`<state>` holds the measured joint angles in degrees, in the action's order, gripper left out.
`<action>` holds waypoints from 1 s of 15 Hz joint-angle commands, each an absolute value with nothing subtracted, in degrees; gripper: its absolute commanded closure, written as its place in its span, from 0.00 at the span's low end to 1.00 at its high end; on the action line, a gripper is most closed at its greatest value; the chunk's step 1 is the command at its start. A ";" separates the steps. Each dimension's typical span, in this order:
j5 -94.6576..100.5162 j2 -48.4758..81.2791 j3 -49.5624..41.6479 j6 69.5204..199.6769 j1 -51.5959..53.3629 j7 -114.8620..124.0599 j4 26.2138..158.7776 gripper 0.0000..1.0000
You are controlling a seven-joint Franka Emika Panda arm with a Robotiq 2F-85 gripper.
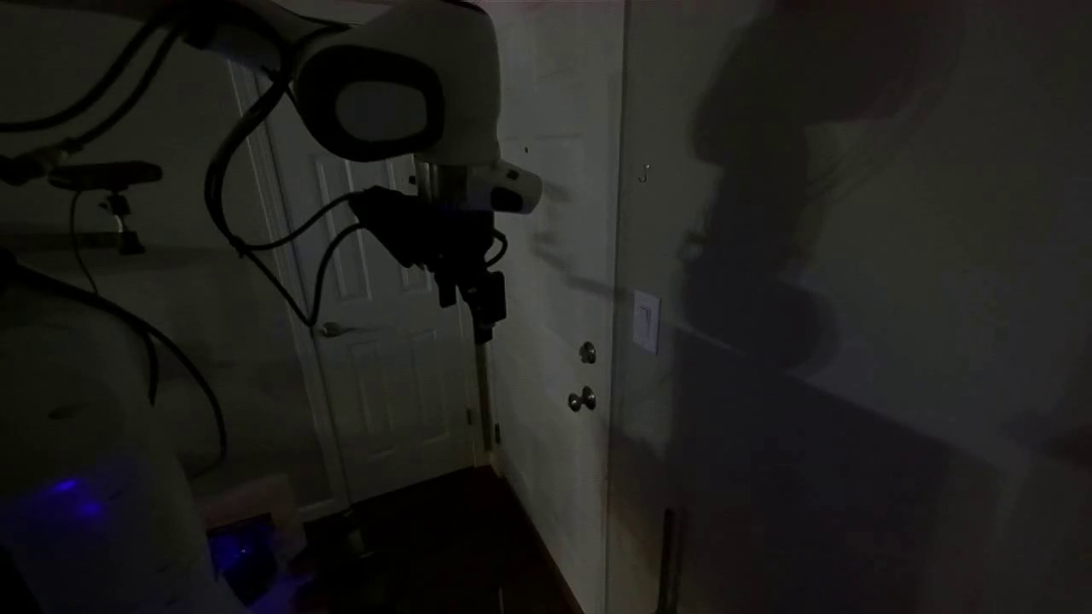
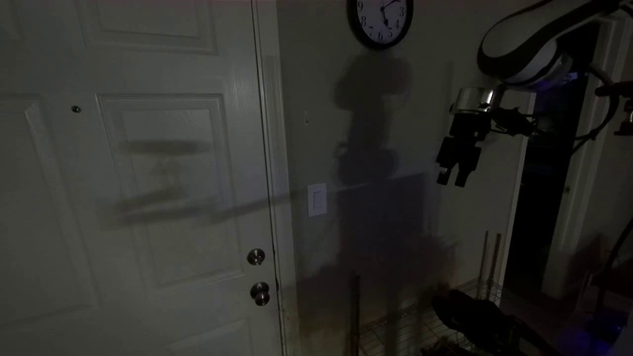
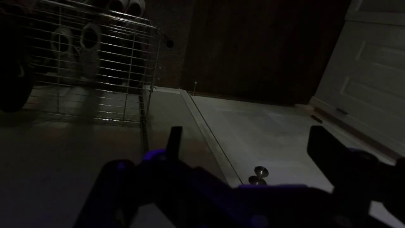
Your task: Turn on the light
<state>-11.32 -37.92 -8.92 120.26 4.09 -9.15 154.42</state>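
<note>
The light switch is a small pale upright plate on the wall beside the white door, seen in both exterior views [image 1: 646, 322] [image 2: 317, 200]. It does not show in the wrist view. No lamp is visible and the room is dark. My gripper [image 1: 467, 317] hangs in the air with its fingers pointing down, apart from the switch and the wall. In an exterior view the gripper [image 2: 451, 182] is to the right of the plate, with a gap between its fingers. In the wrist view the gripper [image 3: 246, 129] has its two fingers wide apart with nothing between them.
The white door [image 2: 163, 198] has a metal knob [image 2: 259, 293] and a lock above it. A wire rack [image 3: 95, 63] with shoes stands low by the wall. A small hook [image 1: 644, 174] is above the switch. A clock [image 2: 380, 22] hangs higher up.
</note>
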 commanded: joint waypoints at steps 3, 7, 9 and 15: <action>-11.97 -37.81 -7.99 119.99 3.07 -9.70 154.29 0.00; -12.17 -34.29 -7.05 121.85 4.35 -10.31 152.84 0.00; -13.12 -30.70 -6.26 123.49 6.14 -11.52 151.00 0.00; -15.41 -16.94 -3.25 129.76 11.93 -14.95 143.23 0.00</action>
<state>-12.84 -25.07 -4.70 127.30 10.53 -10.89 148.11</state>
